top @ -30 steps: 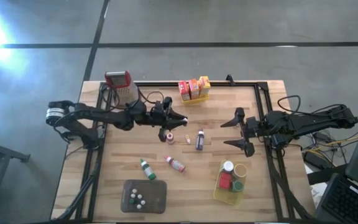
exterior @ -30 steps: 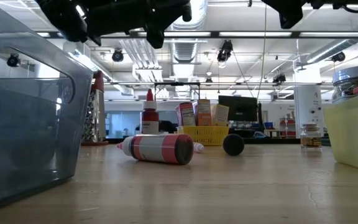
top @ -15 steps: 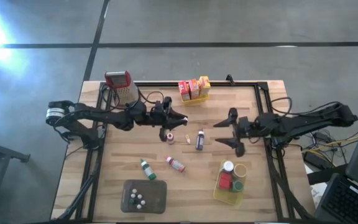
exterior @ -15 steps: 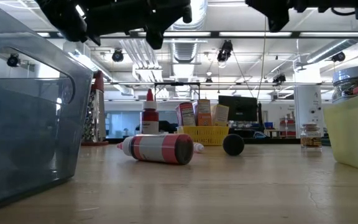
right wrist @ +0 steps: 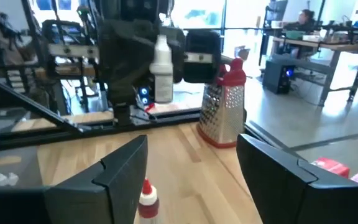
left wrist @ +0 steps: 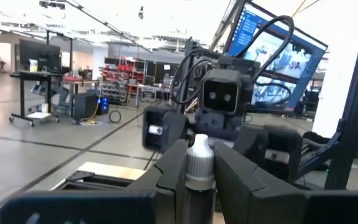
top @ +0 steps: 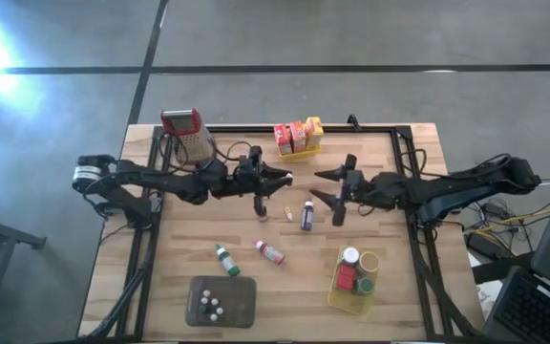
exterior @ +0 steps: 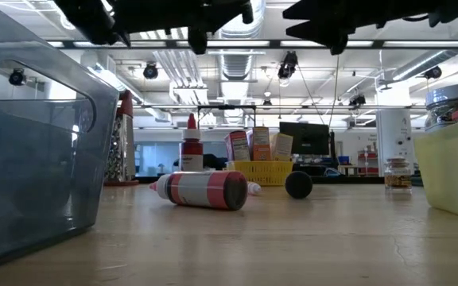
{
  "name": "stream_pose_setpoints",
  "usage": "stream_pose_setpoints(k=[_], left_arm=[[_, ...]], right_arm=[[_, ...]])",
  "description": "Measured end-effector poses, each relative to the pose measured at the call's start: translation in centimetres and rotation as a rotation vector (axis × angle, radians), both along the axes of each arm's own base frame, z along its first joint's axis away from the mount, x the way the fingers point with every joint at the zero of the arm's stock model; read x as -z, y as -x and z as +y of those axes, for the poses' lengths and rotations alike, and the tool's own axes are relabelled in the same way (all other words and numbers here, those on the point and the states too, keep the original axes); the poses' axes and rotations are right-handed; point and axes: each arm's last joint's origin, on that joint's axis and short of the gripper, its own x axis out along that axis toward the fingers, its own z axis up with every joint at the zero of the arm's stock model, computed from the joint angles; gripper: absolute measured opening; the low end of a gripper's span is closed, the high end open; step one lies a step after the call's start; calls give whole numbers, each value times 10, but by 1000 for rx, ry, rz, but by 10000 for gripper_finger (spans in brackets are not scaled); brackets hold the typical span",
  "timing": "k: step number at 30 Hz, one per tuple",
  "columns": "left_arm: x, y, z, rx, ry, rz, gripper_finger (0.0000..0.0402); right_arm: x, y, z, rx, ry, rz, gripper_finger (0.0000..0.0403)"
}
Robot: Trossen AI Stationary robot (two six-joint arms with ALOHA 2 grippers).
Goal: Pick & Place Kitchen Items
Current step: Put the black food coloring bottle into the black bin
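My left gripper [top: 280, 178] is raised over the table's middle and is shut on a small white-capped bottle [left wrist: 199, 163]. My right gripper [top: 327, 194] faces it from the table's right, open, a short way off, with nothing between its fingers [right wrist: 126, 165]. The right wrist view shows the held bottle [right wrist: 162, 68] upright ahead. On the table are a purple bottle [top: 306, 214], a pink-and-white bottle [top: 269, 251] on its side, a green bottle [top: 224, 258] and a red bottle [top: 261, 205]. My left gripper pinches the bottle's body [left wrist: 197, 193] between its two fingers, which come about level from the table's left. The white cap [left wrist: 199, 152] stands up above the fingers. The bottle is upright and lifted clear of the table.
A metal grater [top: 186, 132] stands at the far left. A yellow basket of boxes [top: 297, 137] sits at the far edge. Another yellow basket [top: 355, 275] with jars and a red block is near right, and a grey tray [top: 222, 300] with small bottles is near left.
My right gripper has moved toward the table's left, toward the left gripper and the bottle it holds, and now points level at them. The bottles on the table have stayed where they were.
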Motion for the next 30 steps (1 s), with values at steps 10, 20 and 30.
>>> stream_pose_setpoints(k=[10, 20, 30], left_arm=[[0, -39, -2, 40, -47, 19, 69], [-4, -51, -2, 52, -75, 23, 69], [-3, -51, -2, 52, -75, 37, 69]], right_arm=[[3, -11, 2, -47, -17, 24, 259], [1, -10, 1, -47, -20, 9, 265], [-1, -10, 2, -48, -15, -7, 210]])
